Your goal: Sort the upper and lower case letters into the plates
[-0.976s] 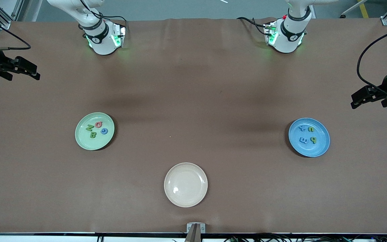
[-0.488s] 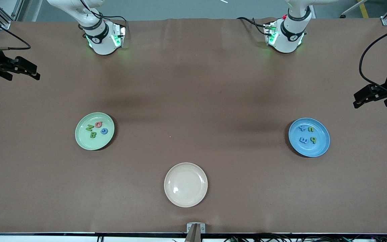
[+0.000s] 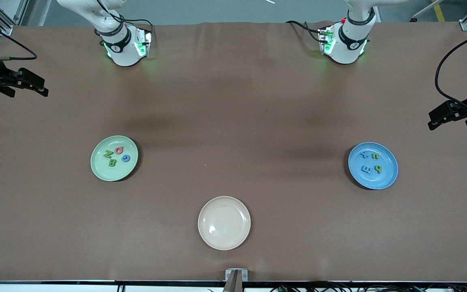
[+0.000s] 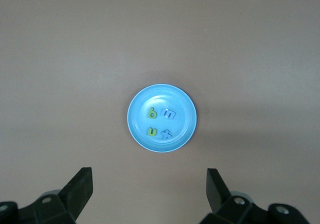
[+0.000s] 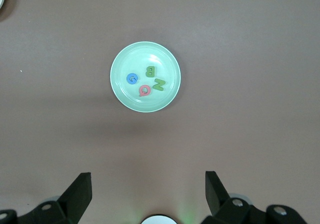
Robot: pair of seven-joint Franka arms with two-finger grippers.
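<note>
A pale green plate (image 3: 103,168) lies toward the right arm's end of the table and holds several letters (image 3: 116,155): green N and B, pink Q, blue G. It also shows in the right wrist view (image 5: 125,91). A bright blue plate (image 3: 387,178) toward the left arm's end holds several letters (image 3: 371,162): green and blue lower-case ones. It also shows in the left wrist view (image 4: 142,134). My left gripper (image 3: 434,121) is open and empty, high above the table's end beside the blue plate. My right gripper (image 3: 41,87) is open and empty, high at the right arm's end.
An empty cream-beige plate (image 3: 224,222) lies nearer the front camera, midway between the two plates. The arm bases (image 3: 123,44) stand along the table's back edge. A small clamp (image 3: 236,275) sits at the table's front edge.
My left gripper has risen slightly. The right gripper, the plates and the letters have not moved.
</note>
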